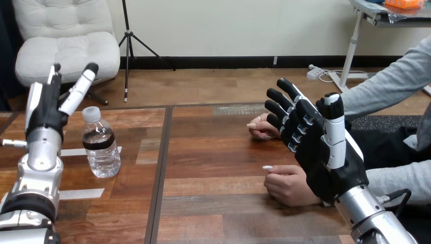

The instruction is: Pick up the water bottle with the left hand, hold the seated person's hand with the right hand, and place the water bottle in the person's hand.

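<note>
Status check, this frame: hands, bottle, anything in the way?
Left hand open, beside bottle, apart. Right hand open by person's near hand, no grip. Bottle upright on table. Nothing in the way.

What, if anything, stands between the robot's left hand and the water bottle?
Nothing visible does. The left hand, with its fingers straight, is raised just to the left of the water bottle. The bottle stands upright on the table, and the gap between hand and bottle looks free.
</note>
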`<control>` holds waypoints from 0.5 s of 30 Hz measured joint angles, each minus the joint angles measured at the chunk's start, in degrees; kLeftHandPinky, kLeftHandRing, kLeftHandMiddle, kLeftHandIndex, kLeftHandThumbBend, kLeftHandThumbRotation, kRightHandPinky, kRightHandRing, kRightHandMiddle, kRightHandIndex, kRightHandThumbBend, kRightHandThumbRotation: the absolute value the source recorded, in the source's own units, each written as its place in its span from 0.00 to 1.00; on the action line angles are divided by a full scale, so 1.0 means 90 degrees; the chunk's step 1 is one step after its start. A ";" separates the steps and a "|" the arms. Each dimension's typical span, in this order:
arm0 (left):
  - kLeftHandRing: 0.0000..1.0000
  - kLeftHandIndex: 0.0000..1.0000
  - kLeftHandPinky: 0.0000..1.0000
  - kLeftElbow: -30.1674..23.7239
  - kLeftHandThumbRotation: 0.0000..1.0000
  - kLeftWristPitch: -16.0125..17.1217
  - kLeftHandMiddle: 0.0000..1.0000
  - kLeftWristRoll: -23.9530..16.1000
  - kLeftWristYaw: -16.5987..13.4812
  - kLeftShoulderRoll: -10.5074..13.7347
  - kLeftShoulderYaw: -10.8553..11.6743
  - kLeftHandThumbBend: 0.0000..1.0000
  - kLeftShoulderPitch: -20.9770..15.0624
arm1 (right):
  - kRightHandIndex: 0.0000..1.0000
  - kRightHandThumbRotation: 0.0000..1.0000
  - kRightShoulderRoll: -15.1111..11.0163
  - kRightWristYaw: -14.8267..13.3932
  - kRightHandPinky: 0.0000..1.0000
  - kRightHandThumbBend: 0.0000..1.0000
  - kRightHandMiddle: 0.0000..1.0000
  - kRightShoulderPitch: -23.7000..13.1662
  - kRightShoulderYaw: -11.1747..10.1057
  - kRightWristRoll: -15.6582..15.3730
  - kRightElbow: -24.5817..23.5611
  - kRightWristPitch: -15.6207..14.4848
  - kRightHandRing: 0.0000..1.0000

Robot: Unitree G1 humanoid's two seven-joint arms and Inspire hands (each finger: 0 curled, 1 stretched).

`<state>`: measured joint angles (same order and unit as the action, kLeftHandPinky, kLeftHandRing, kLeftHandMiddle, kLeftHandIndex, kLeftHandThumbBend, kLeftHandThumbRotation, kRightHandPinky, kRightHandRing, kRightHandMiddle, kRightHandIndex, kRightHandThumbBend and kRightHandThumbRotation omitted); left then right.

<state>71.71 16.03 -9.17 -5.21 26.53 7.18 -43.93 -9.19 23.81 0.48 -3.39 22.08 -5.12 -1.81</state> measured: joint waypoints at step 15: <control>1.00 1.00 1.00 0.0106 0.88 -0.0006 1.00 -0.0042 -0.0074 -0.0003 -0.0051 0.90 0.0005 | 0.96 1.00 0.0003 -0.0030 1.00 0.90 0.94 0.0000 0.0000 0.0003 -0.0143 0.0000 0.95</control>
<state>72.66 15.98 -9.55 -5.88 26.50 6.72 -43.88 -9.16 23.53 0.48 -3.40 22.10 -6.41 -1.81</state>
